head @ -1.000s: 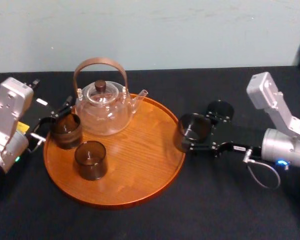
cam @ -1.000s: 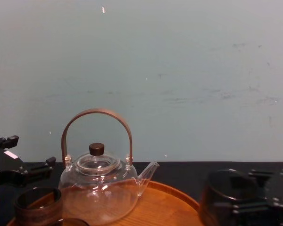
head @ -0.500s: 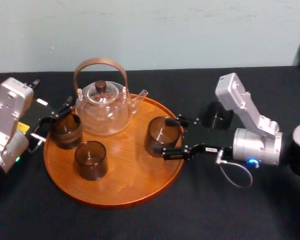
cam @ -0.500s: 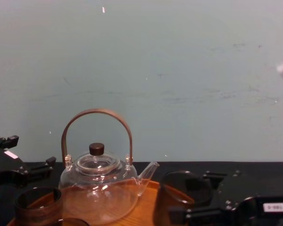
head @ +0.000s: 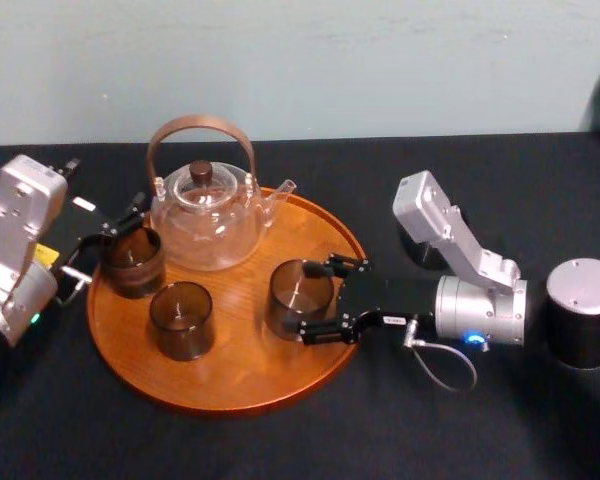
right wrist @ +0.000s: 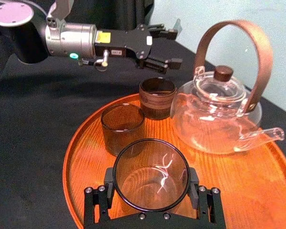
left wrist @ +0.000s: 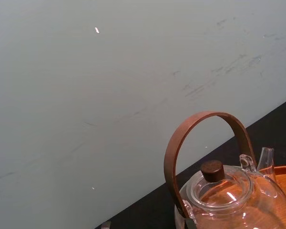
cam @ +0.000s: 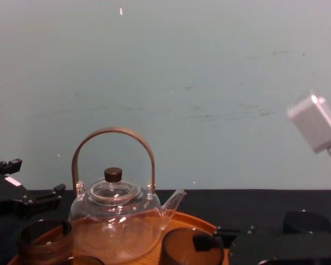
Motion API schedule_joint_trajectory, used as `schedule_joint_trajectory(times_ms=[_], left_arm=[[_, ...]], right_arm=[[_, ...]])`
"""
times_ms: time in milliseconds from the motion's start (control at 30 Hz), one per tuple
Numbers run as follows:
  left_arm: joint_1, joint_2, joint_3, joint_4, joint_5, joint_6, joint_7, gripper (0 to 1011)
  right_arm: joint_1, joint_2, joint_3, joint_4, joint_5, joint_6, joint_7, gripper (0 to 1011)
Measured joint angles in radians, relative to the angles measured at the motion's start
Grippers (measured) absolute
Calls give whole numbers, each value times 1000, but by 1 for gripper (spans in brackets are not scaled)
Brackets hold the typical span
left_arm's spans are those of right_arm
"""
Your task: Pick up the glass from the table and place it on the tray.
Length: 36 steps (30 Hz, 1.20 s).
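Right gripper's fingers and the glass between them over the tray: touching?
Touching. In the right wrist view, the right gripper has its fingers pressed against both sides of the glass, with no gap showing.

Black tabletop, one tray on it

You have a black tabletop (head: 280, 440) running back to a pale wall. Directly on it, left of centre, lies the round orange-brown wooden tray (head: 230, 385) with its low raised rim. To the right of the tray stands a small dark round thing (cam: 305, 222); you cannot tell what it is.
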Motion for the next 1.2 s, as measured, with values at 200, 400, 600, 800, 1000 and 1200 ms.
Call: schedule_joint_trajectory(times_ms=[200,400,600,800,1000,1200], left_arm=[[0,0,0,0,0,0,0,1001],[0,0,0,0,0,0,0,1001],[0,0,0,0,0,0,0,1001],[0,0,0,0,0,0,0,1001],[0,0,0,0,0,0,0,1001],[0,0,0,0,0,0,0,1001]], right_arm=[[3,-15,-16,25,-6,-4,1,902],[6,-29,-27,50,-13,-7,1,902],[6,-37,-31,62,-18,-7,-1,902],[6,-42,-33,70,-22,-8,-3,902],[5,-46,-36,78,-29,-7,-7,902],[3,-45,-39,76,-44,-7,-17,902]])
